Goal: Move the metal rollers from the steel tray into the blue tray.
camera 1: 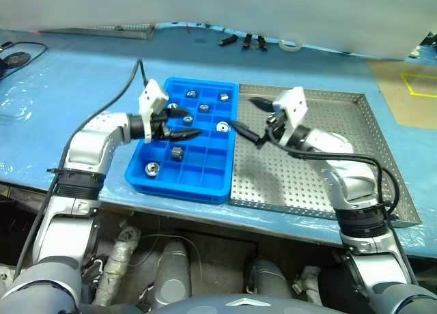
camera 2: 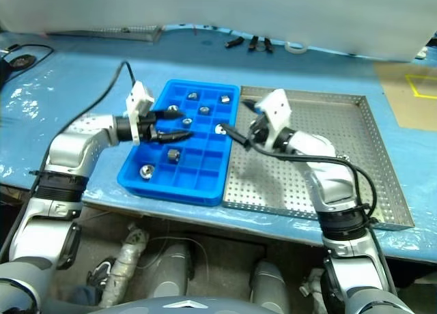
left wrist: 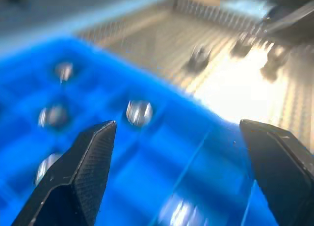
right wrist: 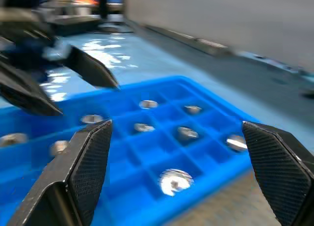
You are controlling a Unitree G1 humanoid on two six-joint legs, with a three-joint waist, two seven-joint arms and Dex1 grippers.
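The blue tray (camera 1: 158,179) lies on the table with several metal rollers in separate compartments, among them one at the far end (camera 1: 192,93), one by the right rim (camera 1: 222,127) and one near the front (camera 1: 151,168). The steel tray (camera 1: 321,184) adjoins it on the right. My left gripper (camera 1: 189,121) hovers open over the middle of the blue tray, with nothing between its fingers (left wrist: 88,162). My right gripper (camera 1: 251,117) is open over the seam between the two trays and points toward the blue tray. Its fingers (right wrist: 279,162) are spread wide and empty.
The table is covered in blue plastic sheeting (camera 1: 68,89). Small tools (camera 1: 242,39) and a tape roll (camera 1: 290,46) lie at the back. A black cable (camera 1: 116,99) runs to my left arm. Brown board (camera 1: 410,89) lies far right. The table's front edge is close below both trays.
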